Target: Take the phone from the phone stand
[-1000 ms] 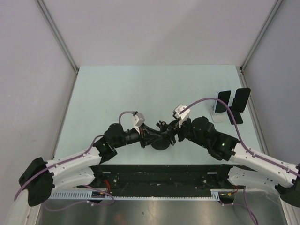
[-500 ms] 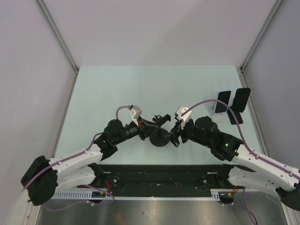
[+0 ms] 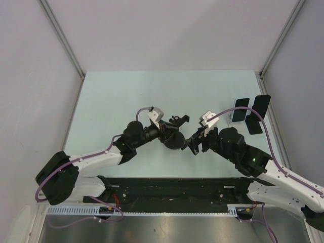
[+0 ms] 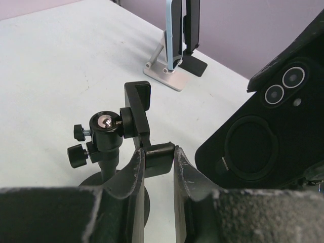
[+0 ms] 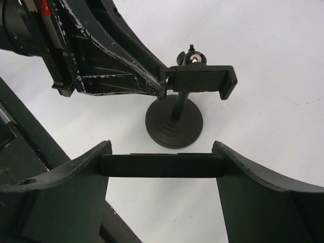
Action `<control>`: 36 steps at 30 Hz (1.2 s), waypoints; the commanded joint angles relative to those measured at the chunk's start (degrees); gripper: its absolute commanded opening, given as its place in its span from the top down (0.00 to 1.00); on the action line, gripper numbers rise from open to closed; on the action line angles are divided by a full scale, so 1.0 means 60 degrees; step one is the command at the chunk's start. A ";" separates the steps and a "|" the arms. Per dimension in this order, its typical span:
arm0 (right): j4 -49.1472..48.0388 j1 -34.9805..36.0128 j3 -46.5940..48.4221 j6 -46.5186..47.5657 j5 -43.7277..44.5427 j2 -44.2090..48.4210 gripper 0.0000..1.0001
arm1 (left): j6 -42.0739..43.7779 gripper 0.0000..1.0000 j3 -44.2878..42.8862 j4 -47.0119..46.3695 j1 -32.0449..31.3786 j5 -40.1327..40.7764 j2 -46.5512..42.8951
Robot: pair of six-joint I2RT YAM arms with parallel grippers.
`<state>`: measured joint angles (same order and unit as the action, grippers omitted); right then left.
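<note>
Black cased phone [image 4: 258,147]: out of the black round-based stand [image 5: 174,124], held in the air just right of it, not touching. Back face with two lenses turned toward the stand, camera end raised.

Right end effector [image 5: 162,166] clenched on the phone, edge-on between its fingers. Left end effector [image 4: 158,157] clenched on the lower arm of the stand's empty clamp [image 5: 200,80].

Right arm carries; the open pale bench [image 4: 50,61] lies beyond, probably where the phone goes.

Count: one held phone, one black stand. Far right of the stand are two more upright phones, pale-blue [image 4: 172,30] and black [image 4: 192,23].
</note>
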<state>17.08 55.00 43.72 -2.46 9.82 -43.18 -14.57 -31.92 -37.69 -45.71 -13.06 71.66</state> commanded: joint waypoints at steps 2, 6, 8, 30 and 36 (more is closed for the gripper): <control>-0.0079 0.0164 0.0739 -0.0410 0.0633 0.0399 1.00 | 0.0348 1.00 0.0002 -0.0778 -0.0071 0.0476 -0.0413; 0.0199 0.0252 0.1002 -0.0673 0.0808 0.0531 1.00 | 0.0231 0.83 0.0864 -0.0720 -0.0290 0.0843 -0.1553; 0.0433 0.0252 0.1149 -0.0820 0.0823 0.0532 1.00 | 0.0173 0.73 0.1130 -0.0618 -0.0364 0.1004 -0.1921; 0.2163 0.0091 0.4078 -0.2505 0.1366 -0.0523 1.00 | 0.3553 0.00 0.0239 0.1858 -0.2164 0.2059 -0.4062; 0.2017 0.0003 0.4402 -0.2871 0.0868 -0.0655 1.00 | 0.5108 0.00 -0.0245 0.1888 -0.3045 0.2894 -0.3316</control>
<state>32.84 55.31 66.39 -16.73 16.69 -47.44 5.96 -30.04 -26.87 -62.50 0.82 49.21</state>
